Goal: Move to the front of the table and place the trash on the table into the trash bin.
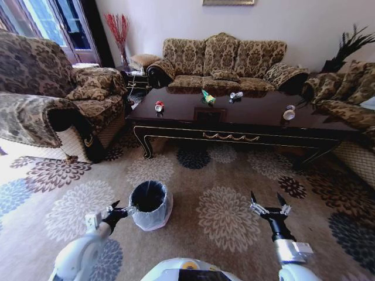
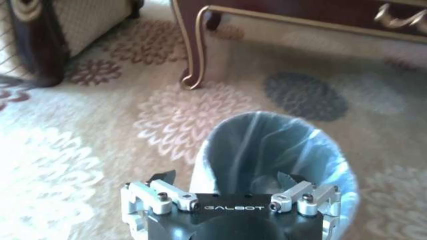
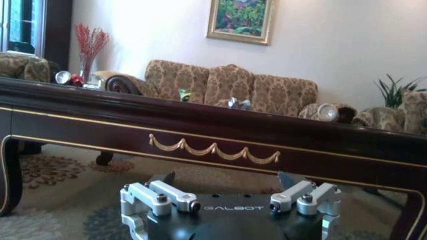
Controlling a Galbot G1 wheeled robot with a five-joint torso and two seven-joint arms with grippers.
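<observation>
Nearest, the left gripper [image 1: 121, 209] hangs low with fingers spread wide, holding nothing, just beside the trash bin [image 1: 149, 205] on the carpet [image 1: 222, 216]. The right gripper [image 1: 268, 206] is wide open too. Farther off, on the table [image 1: 246, 114], lie the red-and-white can [image 1: 159, 106] near the left edge, green wrapper [image 1: 208, 97] and silvery bottle [image 1: 236, 95] by the far edge, and beige-and-white bottle [image 1: 289, 112] toward the right.

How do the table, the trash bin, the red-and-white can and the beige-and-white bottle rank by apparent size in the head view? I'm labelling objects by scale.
1. table, by far the largest.
2. trash bin, though it stands nearer the camera.
3. beige-and-white bottle and red-and-white can: both tiny and look alike, so I would not rank them.
</observation>
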